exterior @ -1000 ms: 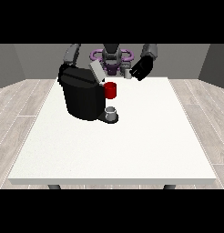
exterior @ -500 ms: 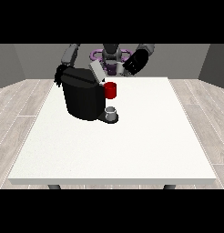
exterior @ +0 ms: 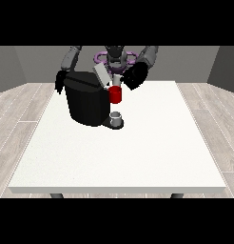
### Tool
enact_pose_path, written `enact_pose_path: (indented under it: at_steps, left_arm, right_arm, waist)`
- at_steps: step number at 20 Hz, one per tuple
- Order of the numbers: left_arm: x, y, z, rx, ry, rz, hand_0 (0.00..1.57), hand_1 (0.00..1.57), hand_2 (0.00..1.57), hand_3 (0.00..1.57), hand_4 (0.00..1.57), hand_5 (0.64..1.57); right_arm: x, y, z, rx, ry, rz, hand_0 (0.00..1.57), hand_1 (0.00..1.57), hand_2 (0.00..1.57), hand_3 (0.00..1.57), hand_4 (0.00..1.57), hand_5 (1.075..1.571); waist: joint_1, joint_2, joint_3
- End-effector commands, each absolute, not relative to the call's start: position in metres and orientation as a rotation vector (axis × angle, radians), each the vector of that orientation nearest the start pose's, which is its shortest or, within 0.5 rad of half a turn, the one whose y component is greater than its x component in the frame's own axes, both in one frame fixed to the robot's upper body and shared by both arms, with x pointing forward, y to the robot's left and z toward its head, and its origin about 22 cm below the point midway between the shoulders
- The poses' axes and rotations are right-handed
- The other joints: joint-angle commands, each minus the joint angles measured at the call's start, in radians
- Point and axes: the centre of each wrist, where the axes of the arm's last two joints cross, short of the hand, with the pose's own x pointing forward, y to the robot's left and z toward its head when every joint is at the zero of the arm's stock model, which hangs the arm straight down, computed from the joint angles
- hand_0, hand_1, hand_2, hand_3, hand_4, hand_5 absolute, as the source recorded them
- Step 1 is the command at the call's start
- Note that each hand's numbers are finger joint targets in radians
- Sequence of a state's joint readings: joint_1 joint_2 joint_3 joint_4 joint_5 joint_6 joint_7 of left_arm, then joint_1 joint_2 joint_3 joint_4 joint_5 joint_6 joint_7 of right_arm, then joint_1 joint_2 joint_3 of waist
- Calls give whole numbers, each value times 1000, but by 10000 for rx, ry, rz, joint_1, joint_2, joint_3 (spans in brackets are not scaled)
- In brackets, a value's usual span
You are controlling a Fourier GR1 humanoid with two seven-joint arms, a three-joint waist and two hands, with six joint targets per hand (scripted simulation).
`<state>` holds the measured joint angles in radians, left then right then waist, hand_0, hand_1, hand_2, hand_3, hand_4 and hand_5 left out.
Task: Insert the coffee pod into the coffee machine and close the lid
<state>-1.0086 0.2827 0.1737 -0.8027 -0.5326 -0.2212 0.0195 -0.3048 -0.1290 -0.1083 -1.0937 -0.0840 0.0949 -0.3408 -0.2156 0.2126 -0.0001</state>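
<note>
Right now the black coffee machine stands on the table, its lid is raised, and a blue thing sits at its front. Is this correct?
Not quite: in the front view the thing at the front of the coffee machine is red, not blue. The machine does stand on the table, with its lid raised.

arms: grey upper segments | hands: black (exterior: 134, 76) | torso: grey, purple ring, perhaps a collar

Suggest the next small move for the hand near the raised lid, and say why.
Probably bring the hand at the view's right over the red holder and lower the pod in. The lid stands tilted up above the coffee machine, so it is not yet closed, and this hand hovers beside it. The pod is not yet inside.
</note>
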Motion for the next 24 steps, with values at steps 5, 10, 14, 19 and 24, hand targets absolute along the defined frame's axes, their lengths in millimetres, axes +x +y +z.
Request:
enact_pose_path:
  at_steps: [5, 10, 14, 19, 24]
  left_arm:
    - [456, 229, 222, 4608, -16528, -6774, 1506, 1506, 1501, 1431, 604, 1571]
    - [457, 230, 232, 4656, -16900, -6561, 1438, 1438, 1475, 1389, 595, 1571]
    - [458, 243, 236, 5250, -16841, -6749, 1438, 1438, 1467, 1362, 625, 1571]
    - [457, 255, 248, 5079, -16988, -7321, 1523, 1523, 1529, 1442, 698, 1571]
    - [459, 243, 256, 5463, -17085, -6664, 1485, 1485, 1480, 1368, 634, 1571]
  right_arm:
    - [323, -255, -24, 1029, -17741, 812, 0, 0, 0, 0, 279, 1571]
    - [332, -269, -19, 893, -17904, 760, 0, 0, 0, 0, 233, 1571]
    - [341, -249, -6, 1133, -18111, 988, 0, 0, 0, 0, 242, 1571]
    - [346, -264, -3, 992, -18210, 1117, 0, 0, 0, 0, 211, 1571]
    - [347, -258, -8, 913, -17880, 1085, 0, 0, 0, 0, 250, 1571]
  waist:
    - [-176, 646, 4]
    - [-146, 1081, 5]
    - [-376, 1376, 2]
    - [-246, 1591, 4]
    - [-393, 1476, 6]
